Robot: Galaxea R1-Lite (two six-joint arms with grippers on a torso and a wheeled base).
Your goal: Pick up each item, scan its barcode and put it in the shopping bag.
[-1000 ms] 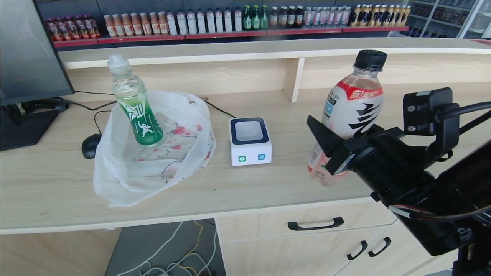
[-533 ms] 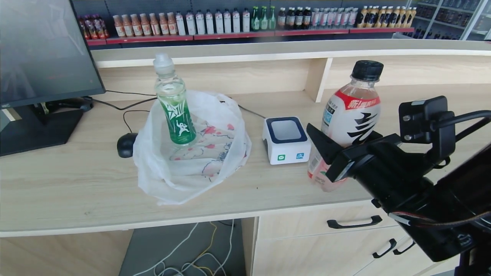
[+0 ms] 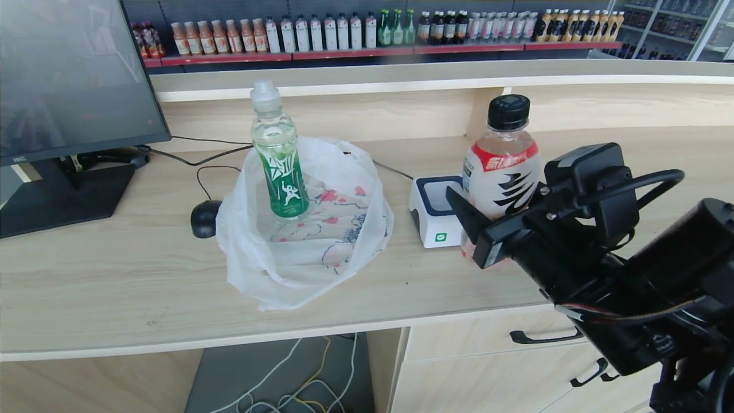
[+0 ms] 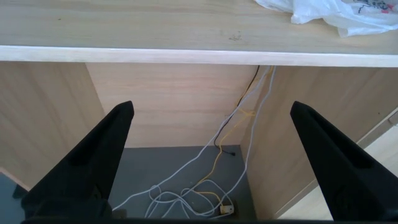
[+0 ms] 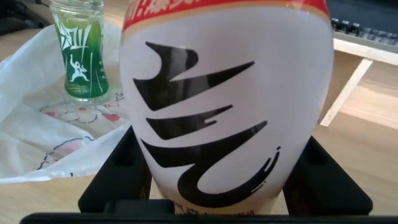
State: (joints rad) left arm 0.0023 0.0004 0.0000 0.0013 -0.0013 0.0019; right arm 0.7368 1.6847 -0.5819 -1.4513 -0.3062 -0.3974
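The green-labelled clear bottle (image 3: 279,166) stands in the white plastic shopping bag (image 3: 304,252). The right pincer (image 3: 498,222) pinches the black-capped white-labelled bottle (image 3: 502,169), probably awaiting scan and bagging; the left pincer (image 4: 211,162) is spread.

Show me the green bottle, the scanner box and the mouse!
green bottle (image 3: 284,178): head view, on its green label.
scanner box (image 3: 429,223): head view, on its white side.
mouse (image 3: 205,218): head view, on its top.

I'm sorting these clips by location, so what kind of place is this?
Most likely a small shop's checkout counter: shelves of bottled drinks run along the back, a barcode scanner sits on the wooden counter beside a plastic shopping bag, and a monitor stands at the robot's left.
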